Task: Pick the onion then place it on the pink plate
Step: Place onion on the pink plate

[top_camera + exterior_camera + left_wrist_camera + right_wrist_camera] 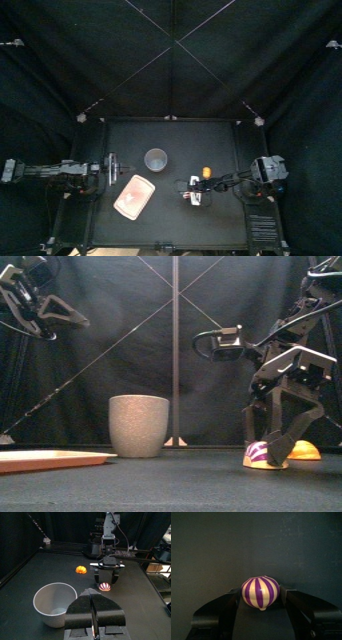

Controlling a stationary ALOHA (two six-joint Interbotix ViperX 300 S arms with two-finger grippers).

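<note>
Nearest to the front edge of the table (pixel 201 140) we find two things side by side. At the left lies the flat pink tray (pixel 134 196), and on its surface we can see nothing but pink. To the right of it, apart from it and on the bare table, stands the onion (pixel 260 592), a small round toy with purple and cream stripes. So the onion is in no container at this moment. The right gripper (pixel 267 448) comes down on it from above. Its two jaws stand one at each side of the onion and press against it. The onion's bottom is at the level of the table, so we see a grip but no lift.

A little farther back, and slightly to the right of the onion, lies an orange toy food (pixel 306 451), alone on the table and touched by nothing.

Farther back again, nearer the middle of the table, stands the tall grey speckled cup (pixel 139 426), upright with its mouth up. The left wrist view looks into it, and we see there only its own pale wall and bottom.

The left arm rests at the table's left edge, well apart from all these things. The jaws of the left gripper (pixel 93 596) are closed together and hold nothing.
</note>
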